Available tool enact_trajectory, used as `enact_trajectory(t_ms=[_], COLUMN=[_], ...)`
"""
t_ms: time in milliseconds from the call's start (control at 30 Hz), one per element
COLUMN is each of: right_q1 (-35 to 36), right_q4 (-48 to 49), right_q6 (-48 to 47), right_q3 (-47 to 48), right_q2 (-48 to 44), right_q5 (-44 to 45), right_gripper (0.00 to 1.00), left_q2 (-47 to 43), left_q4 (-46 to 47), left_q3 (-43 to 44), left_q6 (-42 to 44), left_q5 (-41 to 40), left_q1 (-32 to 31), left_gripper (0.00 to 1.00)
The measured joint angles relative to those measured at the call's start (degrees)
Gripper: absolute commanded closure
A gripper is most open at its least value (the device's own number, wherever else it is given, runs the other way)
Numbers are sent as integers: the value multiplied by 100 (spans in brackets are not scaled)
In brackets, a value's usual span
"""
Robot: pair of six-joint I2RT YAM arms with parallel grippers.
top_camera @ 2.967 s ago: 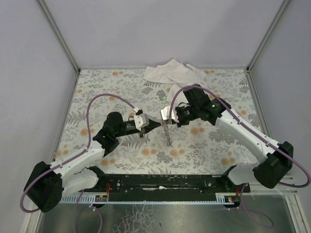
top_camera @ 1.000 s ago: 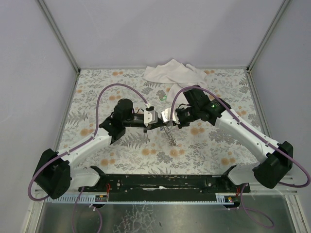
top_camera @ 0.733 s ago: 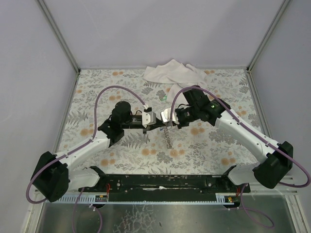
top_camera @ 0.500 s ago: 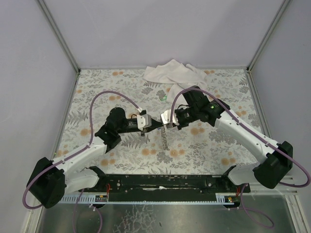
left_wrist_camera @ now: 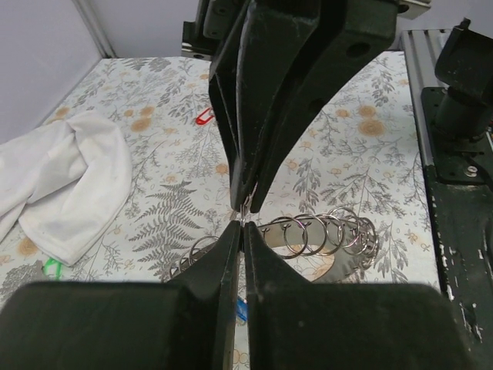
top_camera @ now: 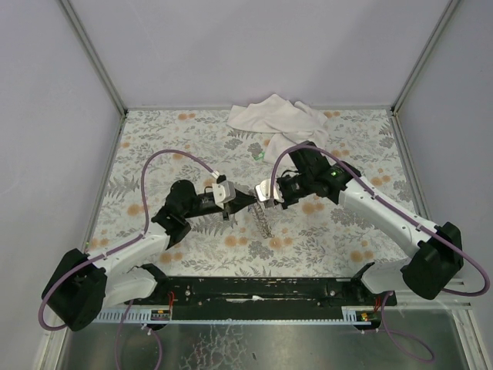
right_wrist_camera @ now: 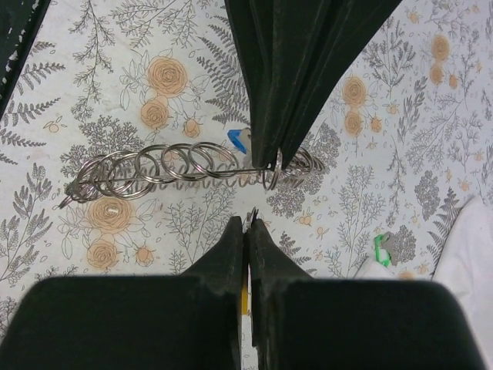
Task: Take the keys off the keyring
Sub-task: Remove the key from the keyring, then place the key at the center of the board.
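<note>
Jaws of the left gripper (top_camera: 251, 200) and the right gripper (top_camera: 263, 202) are both closed. In the top view their tips meet nose to nose above the middle of the floral surface (top_camera: 154, 139). The keyring (top_camera: 264, 221), a chain of linked wire rings, trails from that meeting point toward the near edge. A white cloth (top_camera: 273, 116) lies crumpled at the far edge, close beside the right arm.

Left wrist view: the left jaws are pressed together, and the right jaws point down at them from above, equally closed. A thin sliver of wire runs between the two sets of tips. Most of the keyring extends to the right, just beside the left jaws, as a row of overlapping rings. A red key (left_wrist_camera: 203, 116) lies on the surface beyond the right gripper. A green key (left_wrist_camera: 51, 267) lies at the edge of the cloth. A blue key (left_wrist_camera: 241, 309) shows in the slit of the left jaws; whether it is attached to the keyring cannot be told.

Right wrist view: the right jaws are together with a small curl of wire at their tips. The left jaws are clamped partway along the keyring. Most of the keyring stretches away to the left, and the blue key sits just beside it.
</note>
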Motion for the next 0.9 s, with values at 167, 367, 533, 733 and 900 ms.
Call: enact_trajectory(t_ms=[167,367,533,733,900], right_q1=[-216,-1163,-1440,-1436,-1436], right_q4=[133,396,1023,1512,1504], right_q6=[258,1113,2352,3869,4789], right_q3=[0,120,302,914,2275], right_q2=[26,350,1056,2540,4070], right_q5=[-278,-887,-863,-750,-356], right_gripper=[98,97,96,97,96], left_q2=[-72,-354,-468,-531,-649], left_q4=[-9,-17,-52,-98,-127], left_q3=[-26,-282,-289,-306,-439], left_q6=[-122,-546,-1016,-1547,-1967], left_q5=[-481,-1296,-1860,-2288,-2640], left_q1=[0,0,13,74,164], left_gripper=[100,100,100,100,100])
